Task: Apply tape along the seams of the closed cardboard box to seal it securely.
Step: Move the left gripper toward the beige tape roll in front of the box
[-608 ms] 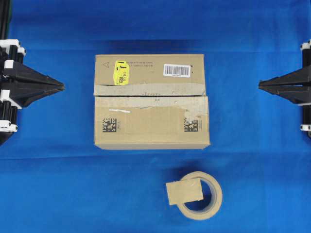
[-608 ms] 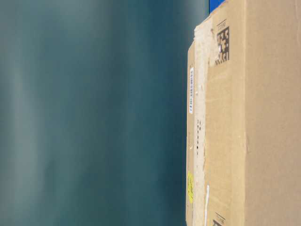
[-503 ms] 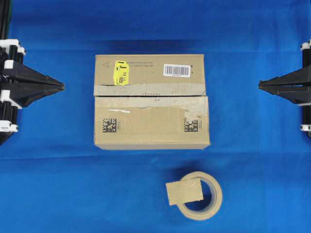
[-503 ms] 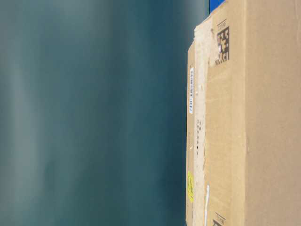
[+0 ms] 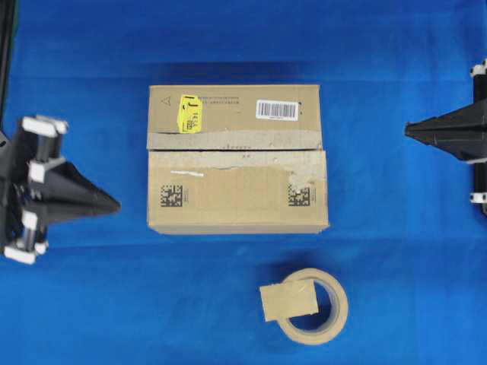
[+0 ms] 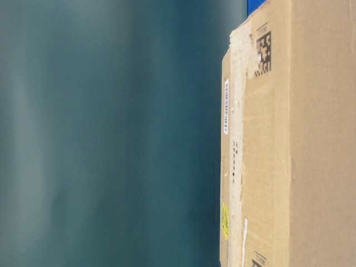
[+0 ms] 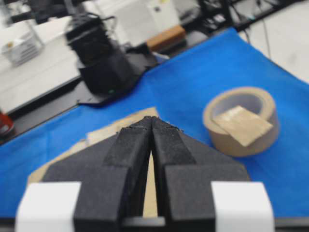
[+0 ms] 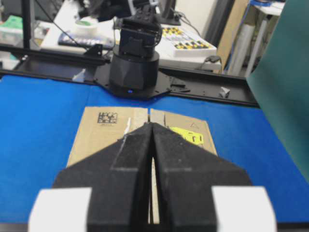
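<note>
The brown cardboard box (image 5: 237, 158) sits closed at the table's middle, with a yellow sticker, a barcode label and two black square codes. Its seam (image 5: 228, 150) runs across the top between the flaps, bordered by pale torn old tape. A square piece of tan tape (image 5: 288, 299) rests on a beige tape roll (image 5: 313, 306) in front of the box. My left gripper (image 5: 116, 204) is shut and empty, left of the box, its tip level with the box's front part. My right gripper (image 5: 407, 131) is shut and empty, to the right of the box. The tape (image 7: 244, 124) also shows in the left wrist view.
A blue cloth (image 5: 114, 304) covers the table. The table-level view shows the box's top and side (image 6: 289, 144) close up. The opposite arm's black base (image 8: 134, 63) stands beyond the box in the right wrist view.
My left gripper has swung toward the front of the table and slightly nearer the box, now angled. The right gripper, box and tape have not moved.
</note>
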`<state>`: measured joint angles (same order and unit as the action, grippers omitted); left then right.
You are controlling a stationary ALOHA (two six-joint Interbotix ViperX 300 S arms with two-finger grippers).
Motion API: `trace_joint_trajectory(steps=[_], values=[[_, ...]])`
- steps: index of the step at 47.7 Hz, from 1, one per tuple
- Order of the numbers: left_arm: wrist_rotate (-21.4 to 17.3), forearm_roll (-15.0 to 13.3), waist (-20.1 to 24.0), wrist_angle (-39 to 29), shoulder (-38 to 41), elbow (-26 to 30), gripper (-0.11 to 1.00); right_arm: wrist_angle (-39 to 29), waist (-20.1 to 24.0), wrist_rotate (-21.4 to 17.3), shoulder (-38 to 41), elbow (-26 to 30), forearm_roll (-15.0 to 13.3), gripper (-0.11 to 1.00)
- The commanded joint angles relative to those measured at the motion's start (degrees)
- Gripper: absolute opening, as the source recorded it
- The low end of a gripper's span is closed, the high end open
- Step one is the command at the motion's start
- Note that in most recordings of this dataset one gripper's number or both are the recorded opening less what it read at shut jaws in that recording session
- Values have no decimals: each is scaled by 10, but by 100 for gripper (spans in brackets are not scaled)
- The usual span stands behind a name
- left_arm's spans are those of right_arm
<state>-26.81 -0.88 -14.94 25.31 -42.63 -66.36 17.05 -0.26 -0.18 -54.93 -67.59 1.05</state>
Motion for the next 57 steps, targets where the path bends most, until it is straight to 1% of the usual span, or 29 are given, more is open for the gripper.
trace_joint_trajectory(steps=[1,4,6,9,12,17,18,20,21,24,31,32,35,42,57], values=[[-30,-1,-25,10,30,19,0,12,-3,-1,4,17,3,0],[-59,-1,-42,12,51,25,2,18,-4,-1,4,17,3,0],[-78,-1,-53,16,66,30,7,24,-4,-1,4,17,3,0],[-105,-1,-68,21,91,38,22,27,-5,0,6,17,3,0],[-145,-1,-81,20,127,51,39,30,-7,0,7,16,3,0],[-223,-2,-93,18,186,75,71,31,-9,0,11,15,2,0],[-243,-1,-95,18,201,80,72,31,-9,1,11,15,2,0],[-279,-2,-95,18,227,92,68,31,-9,2,12,15,2,0],[-308,-2,-95,18,247,102,66,31,-9,2,12,15,1,0],[-365,-4,-96,18,291,123,60,31,-9,3,14,14,1,0],[-460,-15,-98,21,394,187,60,31,-9,4,18,13,0,0],[-467,-16,-98,21,407,196,60,31,-9,4,18,13,0,0],[-478,-16,-98,22,440,222,60,31,-9,5,18,13,-1,0],[-487,-16,-95,22,499,271,60,29,-9,6,18,13,-7,0],[-488,-16,-72,22,576,328,60,27,-9,11,19,12,-11,0]])
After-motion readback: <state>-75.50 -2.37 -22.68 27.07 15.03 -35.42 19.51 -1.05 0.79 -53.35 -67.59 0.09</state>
